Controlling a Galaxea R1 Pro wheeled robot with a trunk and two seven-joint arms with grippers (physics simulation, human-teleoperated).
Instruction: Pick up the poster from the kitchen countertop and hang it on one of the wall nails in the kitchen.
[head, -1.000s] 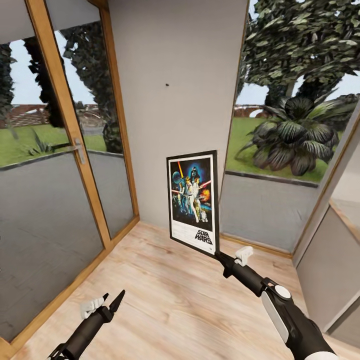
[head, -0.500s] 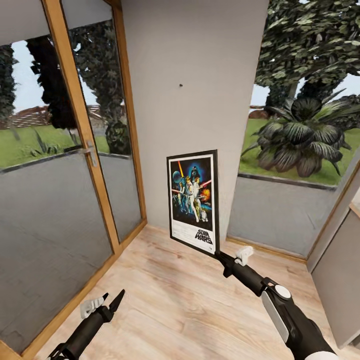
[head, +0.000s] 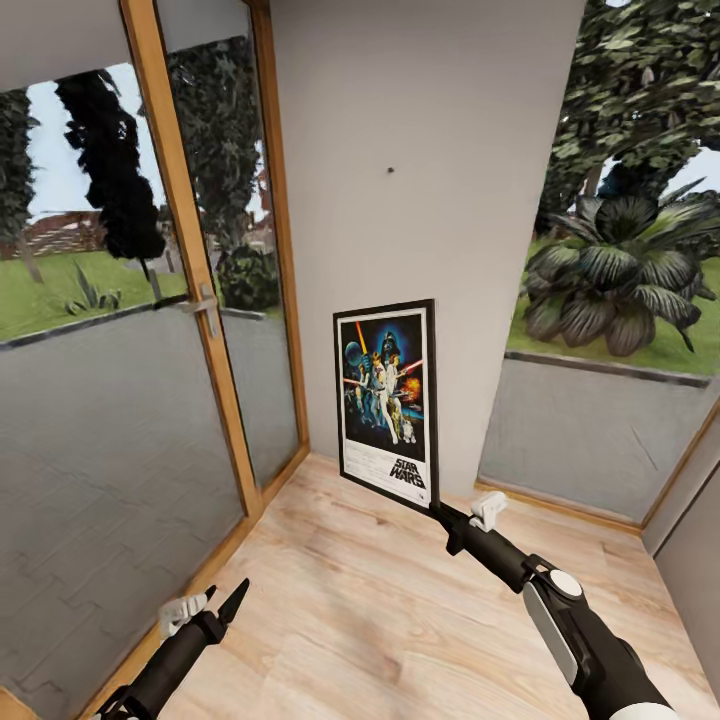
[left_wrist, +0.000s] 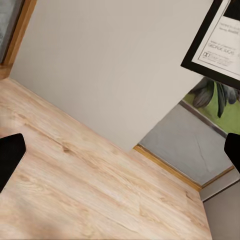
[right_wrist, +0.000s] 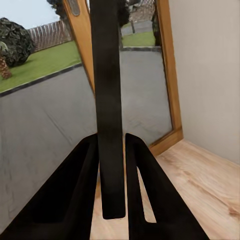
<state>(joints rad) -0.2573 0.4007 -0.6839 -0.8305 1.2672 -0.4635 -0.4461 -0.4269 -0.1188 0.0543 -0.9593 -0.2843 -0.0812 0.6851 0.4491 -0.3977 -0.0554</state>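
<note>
Two grippers are in service. My right gripper is clamped on the poster at its lower right corner, and the right wrist view confirms it: both fingers press against the black frame edge, one on each face. My left gripper hangs low over the wood floor with its fingers spread apart and nothing between them.

Poster location: held upright in the air, in front of the grey wall and above the floor near the wall's base. A wall nail sits high on that wall, well above the poster's top edge. The poster does not touch the wall.

Handling assessment:
- The poster appears to be a thin, rigid framed panel, probably light for its area.
- A corner grip leaves most of the panel cantilevered away from the fingers, so it is likely to pivot or slip if I accelerate sharply.
- The smooth frame edge offers little friction; I judge firm closing pressure to be necessary.
- A grip nearer the middle of the bottom edge would balance better, but the present hold leaves the top edge free for the nail.

Next step, as judged: raise the panel towards the nail.
</note>
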